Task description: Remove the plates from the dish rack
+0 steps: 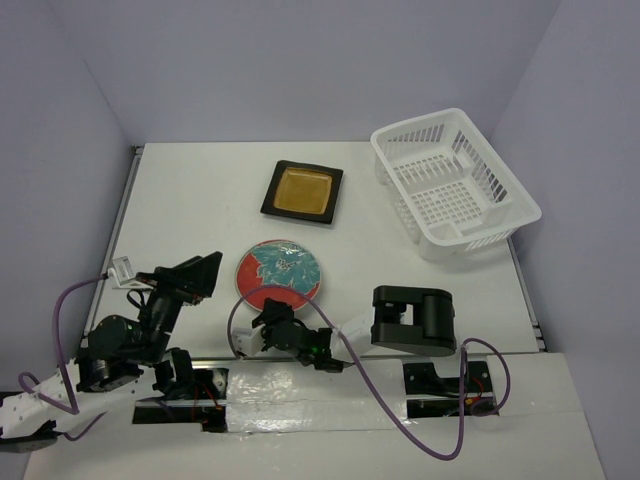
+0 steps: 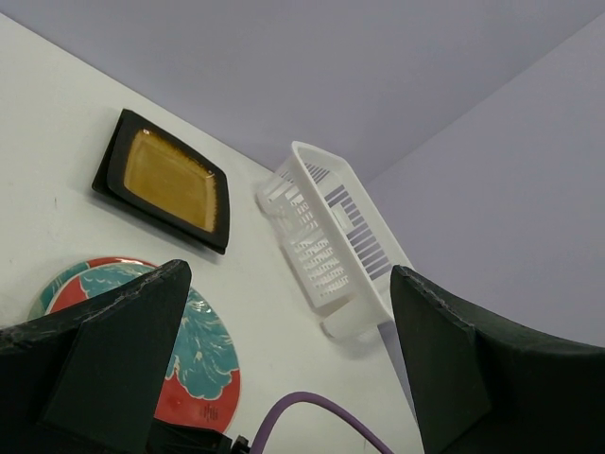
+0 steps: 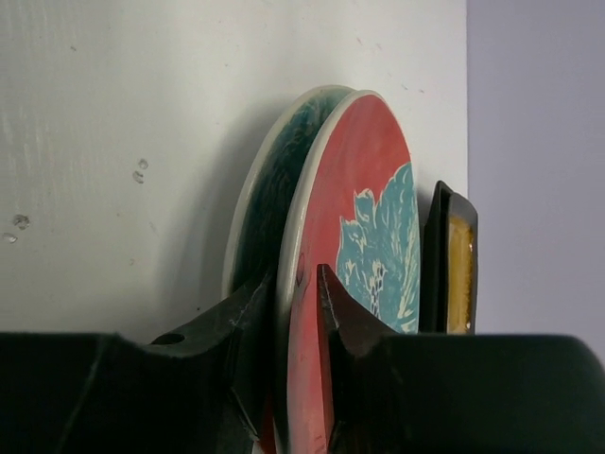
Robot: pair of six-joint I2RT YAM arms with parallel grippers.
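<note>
Both fingers (image 3: 248,331) of right hand (image 3: 298,284) — straddling round plate (image 3: 364,189).

Two round patterned plates (image 1: 280,270) stacked face-up, centre-front; square amber plate (image 1: 303,191) flat just beyond; white dish rack (image 1: 455,183) upright, far right.

White table (image 1: 200,200) occupies centre frame; plain lavender walls (image 1: 300,60) enclose it at top, left and right (matte finish); lighting even.
</note>
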